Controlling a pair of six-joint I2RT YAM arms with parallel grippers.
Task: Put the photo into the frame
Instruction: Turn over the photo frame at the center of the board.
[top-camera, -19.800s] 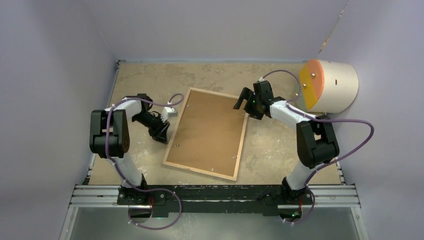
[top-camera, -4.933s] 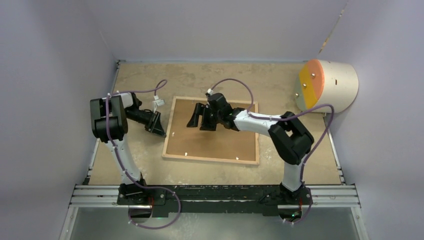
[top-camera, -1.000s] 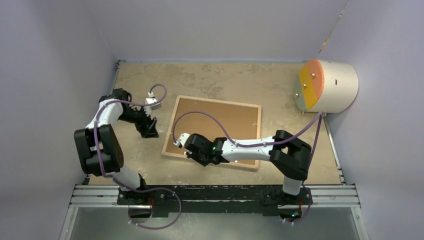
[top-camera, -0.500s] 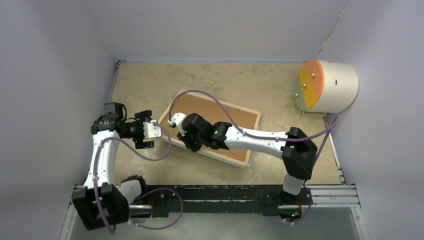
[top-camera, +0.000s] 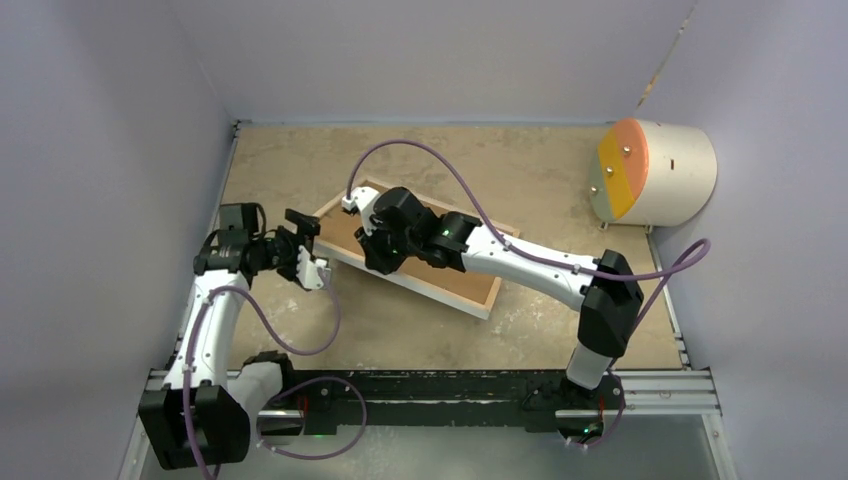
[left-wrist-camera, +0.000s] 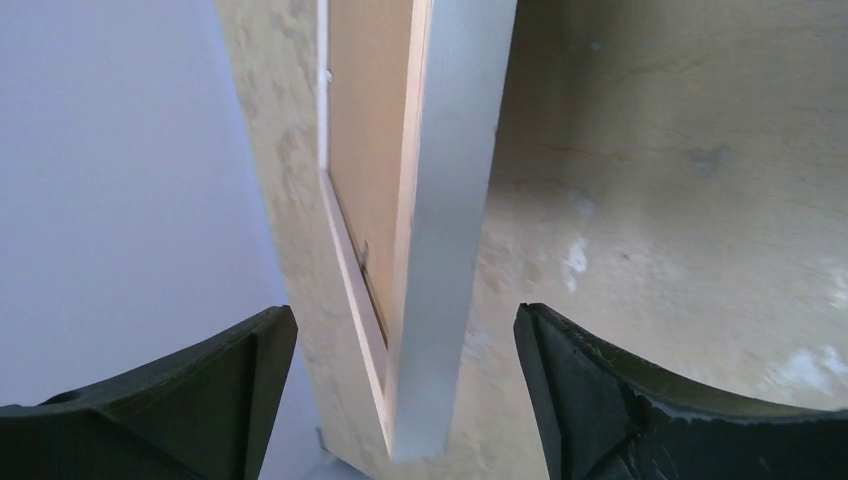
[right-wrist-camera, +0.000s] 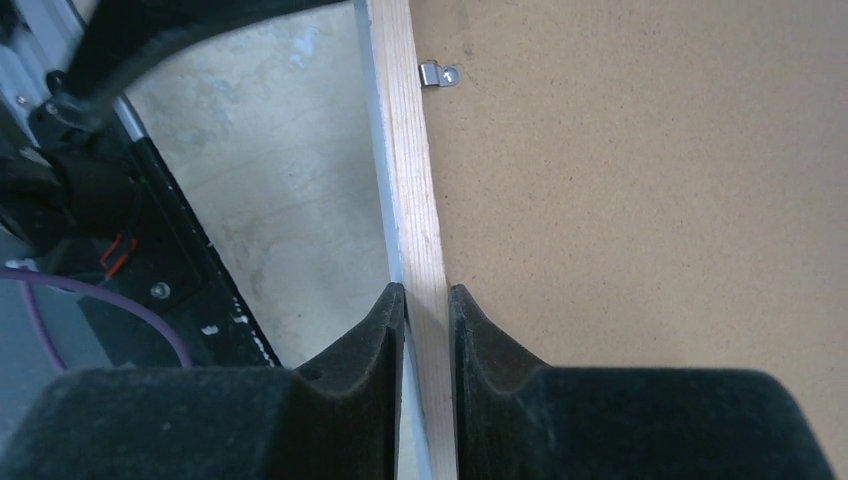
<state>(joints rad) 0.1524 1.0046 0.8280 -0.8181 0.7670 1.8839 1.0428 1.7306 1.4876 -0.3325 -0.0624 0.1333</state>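
Observation:
The frame (top-camera: 440, 290) is tilted, its near side lifted off the table, its light wood back and brown backing board (right-wrist-camera: 650, 250) facing up. My right gripper (top-camera: 380, 255) is shut on the frame's wooden rim (right-wrist-camera: 425, 200) near its left corner. In the right wrist view both fingers (right-wrist-camera: 375, 350) pinch that rim. My left gripper (top-camera: 310, 245) stands open just left of the frame. In the left wrist view the frame's silver-white corner (left-wrist-camera: 440, 300) lies between the wide-apart fingers (left-wrist-camera: 600, 400), touching neither. The photo is out of view.
A white cylinder with an orange and grey face (top-camera: 650, 170) lies at the back right. A small metal clip (right-wrist-camera: 437, 73) sits on the backing board by the rim. Lilac walls close three sides; the black mounting rail (top-camera: 430, 390) runs along the near edge.
The right gripper has raised the frame's near side and swung it back and left. The left arm has moved in to the frame's corner, its jaws wider.

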